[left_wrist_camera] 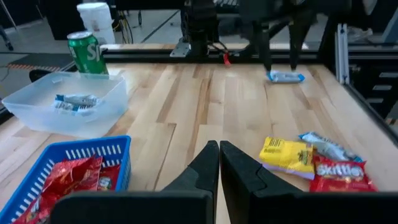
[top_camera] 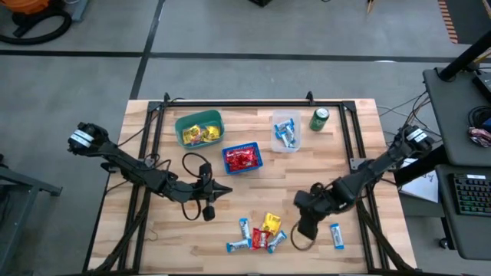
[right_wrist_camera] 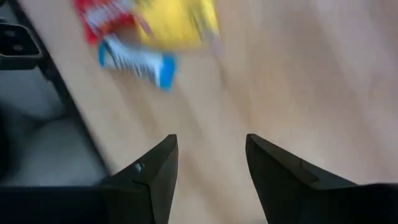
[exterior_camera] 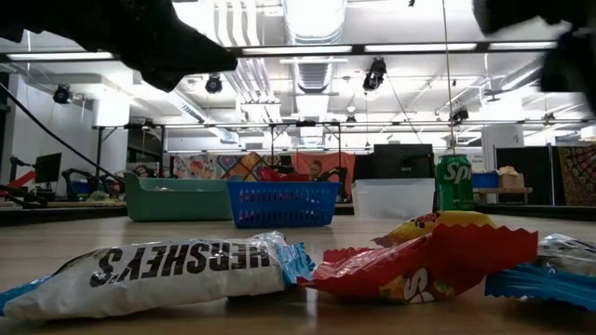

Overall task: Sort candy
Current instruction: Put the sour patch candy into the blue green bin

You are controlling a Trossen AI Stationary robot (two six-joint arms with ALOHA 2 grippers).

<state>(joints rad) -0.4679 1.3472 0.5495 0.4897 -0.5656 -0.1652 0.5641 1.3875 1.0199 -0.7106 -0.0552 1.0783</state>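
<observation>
With my right claw [top_camera: 304, 227] spread over bare worktop [top_camera: 253, 192], I should centre it squarely above the loose candy [top_camera: 261, 234] before pinching.

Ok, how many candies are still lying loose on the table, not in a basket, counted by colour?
Blue-and-white bars: 4
Red candy: 1
Yellow candy: 1
Total: 6

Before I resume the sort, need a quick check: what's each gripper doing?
Left gripper: fingers shut, holding nothing.
Right gripper: fingers open, holding nothing.
</observation>
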